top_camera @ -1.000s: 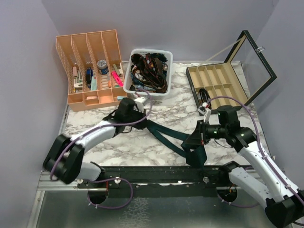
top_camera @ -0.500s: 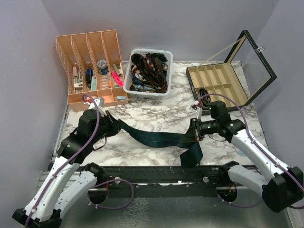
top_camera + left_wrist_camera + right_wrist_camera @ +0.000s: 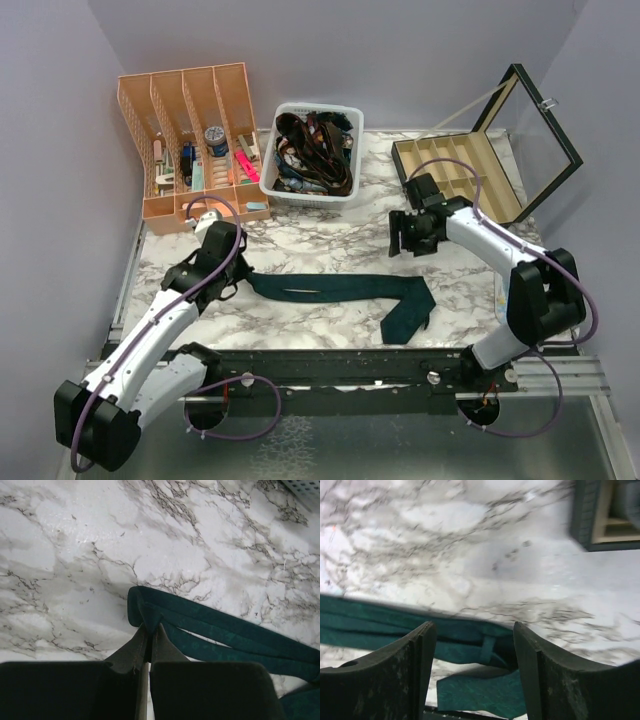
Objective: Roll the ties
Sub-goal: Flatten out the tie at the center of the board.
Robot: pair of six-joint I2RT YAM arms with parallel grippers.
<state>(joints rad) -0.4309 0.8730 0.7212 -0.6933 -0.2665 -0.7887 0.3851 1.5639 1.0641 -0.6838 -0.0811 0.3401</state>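
The tie [image 3: 340,290] lies left-right on the counter [image 3: 330,235], left hand [image 3: 150,637] pinching its folded end, right hand [image 3: 474,630] open near the wide end.

The tie [image 3: 340,289] no longer hangs in a slack V between the arms. It now lies flat on the bench [image 3: 330,240] as a near-straight band, with its wide end doubled back toward the near edge. The left gripper [image 3: 243,280] has travelled from beside the basket [image 3: 305,197] to the left side of the bench, drawing the folded end with it. The right gripper [image 3: 402,233] has released the wide end. Its jaws now stand apart, and it has withdrawn toward the far side, lower than before but clear of the fabric.
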